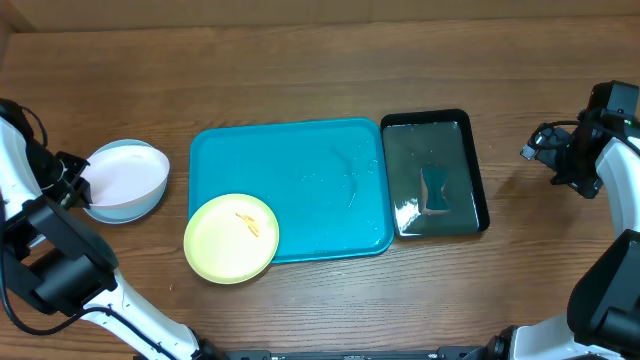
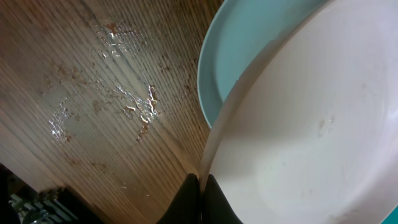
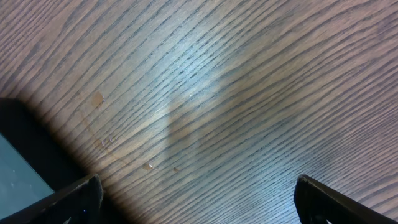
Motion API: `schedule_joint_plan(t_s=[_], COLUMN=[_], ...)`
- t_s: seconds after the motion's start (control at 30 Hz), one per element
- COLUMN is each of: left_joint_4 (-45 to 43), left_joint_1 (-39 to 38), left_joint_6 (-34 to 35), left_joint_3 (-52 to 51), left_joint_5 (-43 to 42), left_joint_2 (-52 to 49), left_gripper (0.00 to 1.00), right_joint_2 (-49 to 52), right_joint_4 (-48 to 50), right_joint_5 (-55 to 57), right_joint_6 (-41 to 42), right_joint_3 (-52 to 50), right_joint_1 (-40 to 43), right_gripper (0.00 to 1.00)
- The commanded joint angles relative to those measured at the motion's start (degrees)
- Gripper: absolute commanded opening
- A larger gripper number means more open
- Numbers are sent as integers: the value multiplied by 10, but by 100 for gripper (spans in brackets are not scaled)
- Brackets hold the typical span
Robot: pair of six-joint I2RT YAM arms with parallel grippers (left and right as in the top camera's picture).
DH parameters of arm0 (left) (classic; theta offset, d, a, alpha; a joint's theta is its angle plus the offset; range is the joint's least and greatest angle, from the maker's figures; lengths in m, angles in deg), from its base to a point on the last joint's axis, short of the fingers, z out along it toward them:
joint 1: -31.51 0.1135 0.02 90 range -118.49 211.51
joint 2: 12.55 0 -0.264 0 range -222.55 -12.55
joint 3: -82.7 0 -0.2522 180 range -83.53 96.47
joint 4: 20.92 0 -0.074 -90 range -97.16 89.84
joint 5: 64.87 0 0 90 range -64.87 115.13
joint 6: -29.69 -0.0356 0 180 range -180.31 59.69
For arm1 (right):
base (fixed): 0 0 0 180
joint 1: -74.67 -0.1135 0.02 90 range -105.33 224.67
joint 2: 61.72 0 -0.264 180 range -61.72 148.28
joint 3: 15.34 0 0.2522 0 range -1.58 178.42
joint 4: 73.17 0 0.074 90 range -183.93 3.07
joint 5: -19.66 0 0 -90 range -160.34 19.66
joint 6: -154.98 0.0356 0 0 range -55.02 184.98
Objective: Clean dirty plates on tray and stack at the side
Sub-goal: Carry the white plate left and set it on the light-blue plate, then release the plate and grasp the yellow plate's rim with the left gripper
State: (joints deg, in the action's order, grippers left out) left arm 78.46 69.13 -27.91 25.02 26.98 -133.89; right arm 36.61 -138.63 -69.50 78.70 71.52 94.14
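White plate [image 1: 122,172] is off the tray [image 1: 320,150], nested in the blue plate [image 2: 249,43] on the counter [image 1: 300,60] to the tray's left. That's the side stack.

Both look clean. There are faint specks on the white one, can't tell if they're residue.

Left jaws are clenched on the white plate's near rim, and the rim edge shows between the two fingers in the wrist view. My read: they grip only to seat it on the blue one, so letting go is the next call. It sits a bit offset from the blue plate and could shift on release.

Yellow plate [image 1: 231,238] has an orange smear mid-face. It sits on the tray's near-left corner, overhanging the counter, so it's the one not yet cleaned. The rest of the tray is bare and wet.

Black tray [image 1: 425,115], just right of the tray, holds water and a dark cloth or sponge [image 1: 435,190], can't tell which. Presumably it's the wash station.

Right jaws hang fully released over bare counter beyond the black tray, grasping nothing, parked clear.
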Motion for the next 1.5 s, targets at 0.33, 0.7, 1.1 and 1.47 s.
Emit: schedule_joint_plan(t_s=[0.33, 0.7, 1.1, 1.47], left_joint_4=[-15, 80, 92, 29], left_joint_1=[-2, -83, -223, -231], left_joint_6=[-66, -107, -183, -82], left_joint_3=[-4, -5, -146, -316], left_joint_5=[-101, -106, -162, -45], left_joint_2=[-2, -2, 121, 407], left_gripper=[94, 4, 4, 4], right_joint_2=[0, 0, 0, 0], right_joint_4=[2, 2, 2, 2], right_joint_5=[0, 0, 0, 0], right_joint_6=[5, 5, 5, 5], right_joint_3=[7, 7, 7, 7], right_joint_1=[2, 2, 2, 2], right_gripper=[100, 100, 100, 100])
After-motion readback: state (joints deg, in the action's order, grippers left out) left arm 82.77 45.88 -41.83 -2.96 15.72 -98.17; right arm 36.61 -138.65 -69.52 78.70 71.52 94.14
